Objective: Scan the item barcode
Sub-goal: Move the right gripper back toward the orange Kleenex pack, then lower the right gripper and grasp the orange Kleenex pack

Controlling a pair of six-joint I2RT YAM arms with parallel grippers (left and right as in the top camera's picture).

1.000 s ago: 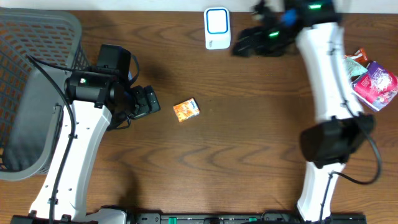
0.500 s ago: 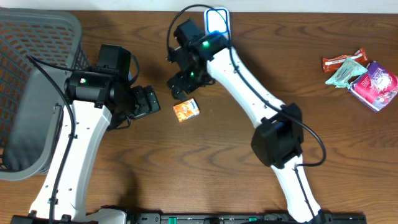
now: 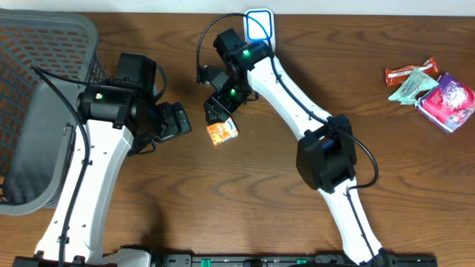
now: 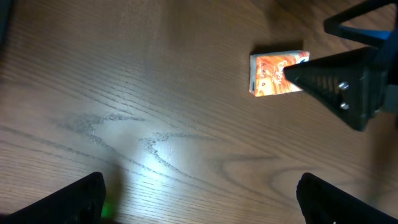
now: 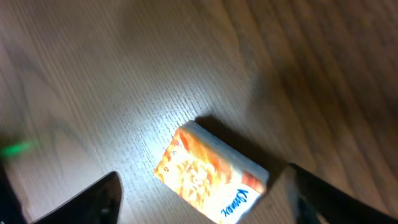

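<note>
We find the orange packet lying flat on the worktop, left of centre, alone and apart from everything else. The right arm stretches across from its own side, so that the right gripper hangs just over the packet's far edge. In the right wrist view the packet sits in the gap between the two fingers. The jaws are spread wide and neither pad touches it, so nothing is pinched yet. We judge this pose to be the line-up for a pick, with the opening set to straddle the packet's narrow sides.

The left gripper waits just to the left of the packet, high over the wood. Its jaws are also spread, with bare worktop between them. It seems to be parked there to leave the right arm room.

The white and blue scanner stands at the far edge, behind the right arm. A lifted packet would have only a short way to go to it. The grey basket stands at far left, and more snack packets lie at far right.

We cannot see a barcode on the upturned face.
</note>
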